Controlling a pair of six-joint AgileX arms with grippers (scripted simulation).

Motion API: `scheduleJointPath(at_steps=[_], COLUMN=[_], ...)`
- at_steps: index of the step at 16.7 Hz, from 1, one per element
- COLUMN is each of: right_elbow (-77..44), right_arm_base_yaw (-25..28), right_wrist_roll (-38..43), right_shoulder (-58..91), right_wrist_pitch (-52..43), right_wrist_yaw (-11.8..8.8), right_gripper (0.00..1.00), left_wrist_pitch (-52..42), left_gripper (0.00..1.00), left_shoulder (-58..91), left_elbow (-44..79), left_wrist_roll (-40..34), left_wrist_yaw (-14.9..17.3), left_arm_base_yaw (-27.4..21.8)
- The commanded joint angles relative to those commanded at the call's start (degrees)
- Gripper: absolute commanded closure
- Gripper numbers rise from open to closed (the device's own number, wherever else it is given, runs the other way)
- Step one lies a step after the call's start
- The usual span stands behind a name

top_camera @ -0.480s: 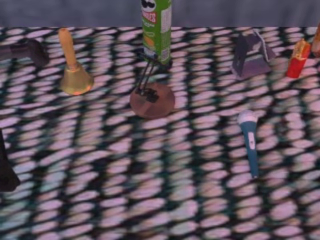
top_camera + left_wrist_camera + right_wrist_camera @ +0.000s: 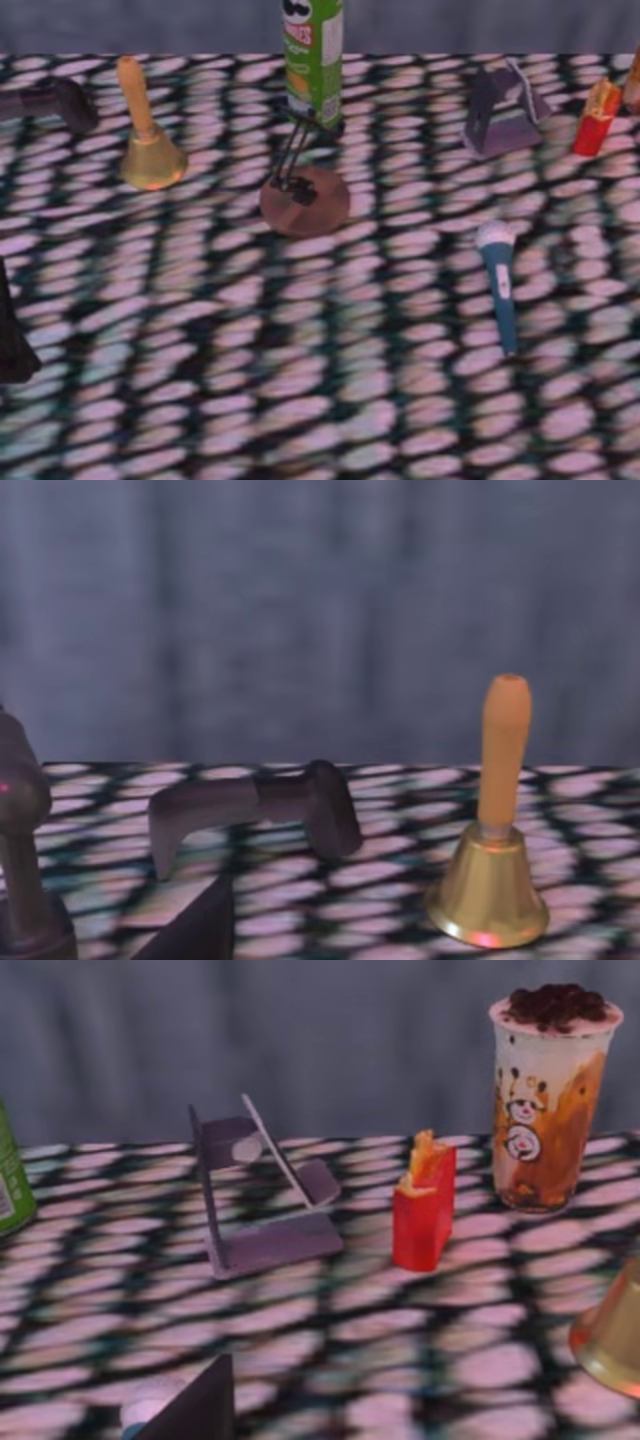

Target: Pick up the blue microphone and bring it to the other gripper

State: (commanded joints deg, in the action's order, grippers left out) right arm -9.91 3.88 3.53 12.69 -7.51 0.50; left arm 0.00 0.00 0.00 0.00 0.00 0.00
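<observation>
The blue microphone (image 2: 498,285) lies flat on the patterned cloth right of the middle, its pale head toward the back and its teal handle toward the front. Nothing touches it. Its pale head (image 2: 145,1408) also peeks out in the right wrist view, partly hidden behind a dark part of my right gripper (image 2: 197,1408). My right arm is out of the top view. My left gripper (image 2: 12,345) shows only as a black shape at the table's left edge, far from the microphone.
At the back stand a green chips can (image 2: 314,60), a brass bell (image 2: 148,150), a grey phone stand (image 2: 502,115) and a red fries box (image 2: 596,118). A round brown base with a black clip (image 2: 304,198) sits mid-table. A bubble-tea cup (image 2: 548,1100) stands far right.
</observation>
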Motion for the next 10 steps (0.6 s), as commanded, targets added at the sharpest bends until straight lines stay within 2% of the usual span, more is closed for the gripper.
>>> scheduleJointPath(at_steps=[10], right_elbow=[-36.1], right_arm_base_yaw=[13.2], right_wrist_roll=[14.2], right_shoulder=[56.2], right_wrist_pitch=[-23.9], right_wrist_yaw=[1.1], right_gripper=[0.00], left_wrist_pitch=[0.0], left_gripper=[0.00], left_shoulder=[0.0], left_elbow=[0.0], left_wrist_roll=[0.0], left_wrist_yaw=[0.0], left_arm_base_yaw=[0.0])
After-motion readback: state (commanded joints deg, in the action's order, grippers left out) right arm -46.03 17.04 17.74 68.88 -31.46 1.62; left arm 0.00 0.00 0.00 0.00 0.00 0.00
